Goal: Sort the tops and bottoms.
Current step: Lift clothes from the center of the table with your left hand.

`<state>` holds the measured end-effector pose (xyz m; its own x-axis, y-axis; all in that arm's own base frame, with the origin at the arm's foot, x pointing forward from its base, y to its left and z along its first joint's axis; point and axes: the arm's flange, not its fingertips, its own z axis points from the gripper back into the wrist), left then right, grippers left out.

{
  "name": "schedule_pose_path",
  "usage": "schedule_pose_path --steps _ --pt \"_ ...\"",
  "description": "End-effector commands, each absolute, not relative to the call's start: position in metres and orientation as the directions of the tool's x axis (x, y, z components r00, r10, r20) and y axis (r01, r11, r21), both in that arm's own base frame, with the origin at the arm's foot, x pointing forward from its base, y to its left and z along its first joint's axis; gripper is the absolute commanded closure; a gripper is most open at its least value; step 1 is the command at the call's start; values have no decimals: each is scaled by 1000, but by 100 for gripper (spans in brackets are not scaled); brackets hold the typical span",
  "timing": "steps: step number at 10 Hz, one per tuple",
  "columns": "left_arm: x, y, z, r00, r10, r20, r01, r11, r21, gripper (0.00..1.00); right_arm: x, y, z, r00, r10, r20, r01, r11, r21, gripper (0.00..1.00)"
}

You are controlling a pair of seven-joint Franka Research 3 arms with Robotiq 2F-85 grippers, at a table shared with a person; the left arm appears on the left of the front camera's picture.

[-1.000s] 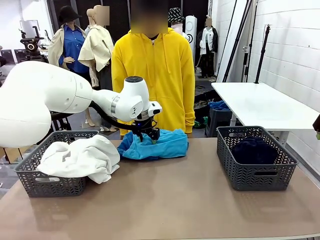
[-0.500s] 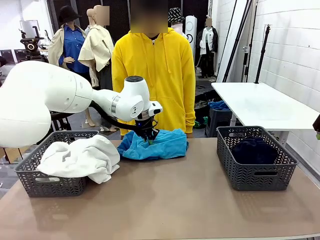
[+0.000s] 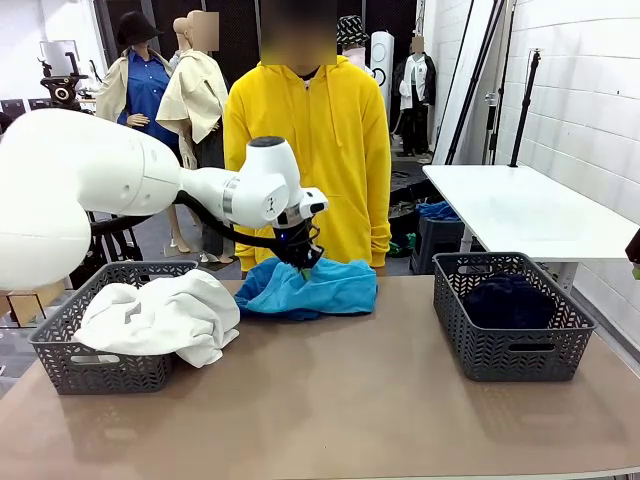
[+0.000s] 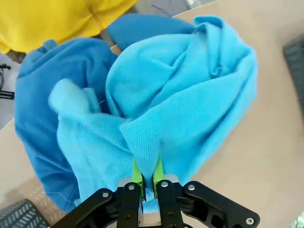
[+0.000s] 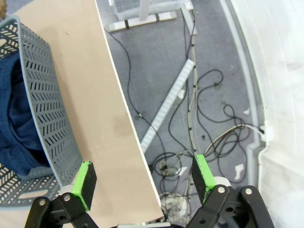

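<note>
- Pincer update first: the left pincer (image 4: pixel 147 175) is clamped on a fold of the lighter blue top (image 4: pixel 190 95). The green pads (image 4: pixel 137 172) are squeezed nearly together, with the fabric pinched between them.
- In the front view the left pincer (image 3: pixel 303 262) sits right at the top of the blue heap, and the fold it has pinched stands up a little above the rest.
- The lighter blue top (image 3: pixel 335 285) lies bunched on the tabletop (image 3: pixel 330 400) at the far edge, about in the middle between the two baskets.
- The darker blue top (image 4: pixel 42 114) is crumpled right against it, partly underneath, on the side nearer the person's yellow hoodie (image 4: pixel 47 19).
- The white shirt (image 3: pixel 160 312) is heaped in the left basket (image 3: pixel 100 372) and spills over the rim facing the middle of the tabletop.
- The dark navy bottoms (image 3: pixel 505 300) sit down inside the right basket (image 3: pixel 510 352), well apart from the blue tops.
- The person (image 3: pixel 310 150) stands just behind the blue heap at the far side.
- The right pincer (image 5: pixel 144 176) has its fingers wide apart with nothing in them. It hangs off past the tabletop's edge, over a floor (image 5: pixel 213 57) strewn with cables (image 5: pixel 209 142), with the basket holding the navy bottoms off to one side.
</note>
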<state>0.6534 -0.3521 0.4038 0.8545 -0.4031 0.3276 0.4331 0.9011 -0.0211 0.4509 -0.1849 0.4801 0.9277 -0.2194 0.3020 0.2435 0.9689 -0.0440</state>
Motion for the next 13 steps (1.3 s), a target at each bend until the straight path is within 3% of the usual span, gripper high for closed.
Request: schedule_pose_path --steps 1,3,8,10,13 --pt "634 -340 443 842 -412 349 462 884 -71 100 451 -185 480 932 -209 298 235 970 -57 0" --pt "611 -334 504 798 -427 425 496 866 -62 100 451 -185 480 932 -209 298 235 970 -57 0" --pt "505 -321 691 511 -548 662 690 721 64 100 451 -185 480 932 -209 298 235 970 -57 0" --pt "465 -316 750 411 -537 737 650 739 176 100 451 -185 480 932 -209 298 235 970 -57 0" --pt "412 -315 852 392 -474 788 638 757 138 100 451 -185 480 932 -209 298 235 970 -57 0"
